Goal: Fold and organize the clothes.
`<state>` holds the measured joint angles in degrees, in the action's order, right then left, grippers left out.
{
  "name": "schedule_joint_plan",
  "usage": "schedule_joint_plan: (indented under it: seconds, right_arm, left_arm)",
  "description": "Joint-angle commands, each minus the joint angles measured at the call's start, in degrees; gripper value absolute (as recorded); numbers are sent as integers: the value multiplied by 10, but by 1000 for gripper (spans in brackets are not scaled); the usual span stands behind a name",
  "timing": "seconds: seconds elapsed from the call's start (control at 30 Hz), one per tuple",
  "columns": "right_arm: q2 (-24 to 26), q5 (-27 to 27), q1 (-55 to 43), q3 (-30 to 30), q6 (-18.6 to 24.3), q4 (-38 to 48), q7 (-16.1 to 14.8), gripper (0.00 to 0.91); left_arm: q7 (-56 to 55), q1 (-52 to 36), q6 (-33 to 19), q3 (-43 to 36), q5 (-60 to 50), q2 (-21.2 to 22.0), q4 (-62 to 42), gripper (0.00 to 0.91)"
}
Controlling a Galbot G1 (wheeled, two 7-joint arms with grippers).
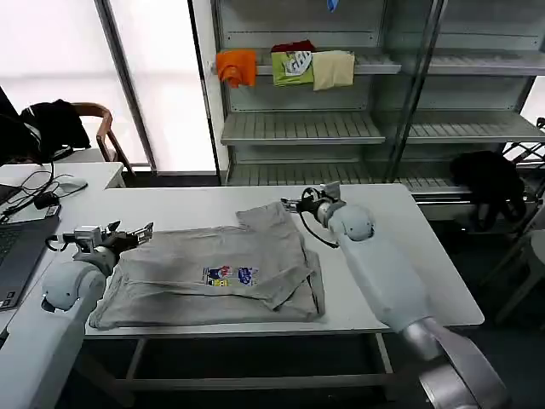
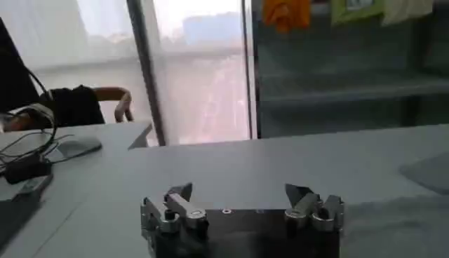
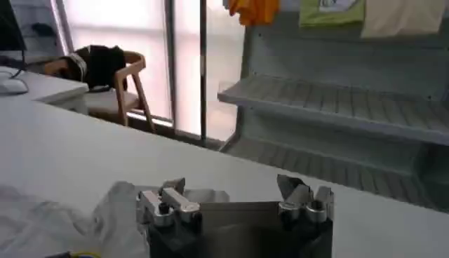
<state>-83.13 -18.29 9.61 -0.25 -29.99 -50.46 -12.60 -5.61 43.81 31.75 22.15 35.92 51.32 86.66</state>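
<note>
Spreading wide, both grippers — left [image 1: 140, 232], right [image 1: 289, 204] — flank the shirt's [image 1: 213, 277] far edge.

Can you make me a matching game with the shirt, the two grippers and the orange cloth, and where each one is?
Things:
1. grey shirt
2. left gripper
3. right gripper
4. orange cloth

Places:
A. up on the shelf behind the table
B. at the shirt's far right corner, fingers open
C. spread on the white table
D. at the shirt's left edge, fingers open

Pairs: 1-C, 2-D, 3-B, 4-A
</note>
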Motion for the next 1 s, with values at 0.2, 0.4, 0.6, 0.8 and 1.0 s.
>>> schedule_joint_plan:
  seconds: [0.2, 0.4, 0.6, 0.8, 1.0]
  right_arm:
    - [-64, 65, -63, -4, 1, 151, -42, 907]
    - [-63, 72, -60, -2, 14, 164, -41, 907]
    - [-63, 72, -53, 0, 21, 164, -40, 907]
    - [-62, 72, -49, -2, 20, 163, -41, 887]
    - [-58, 72, -42, -3, 17, 157, -41, 806]
  left_arm:
    - [41, -49, 16, -24, -18, -3, -74, 907]
    - [61, -61, 16, -35, -23, 1, -107, 907]
    - [72, -89, 16, -45, -34, 7, -156, 907]
    - [92, -109, 15, -44, -54, 16, -203, 907]
    - [116, -118, 14, -36, -72, 23, -241, 756]
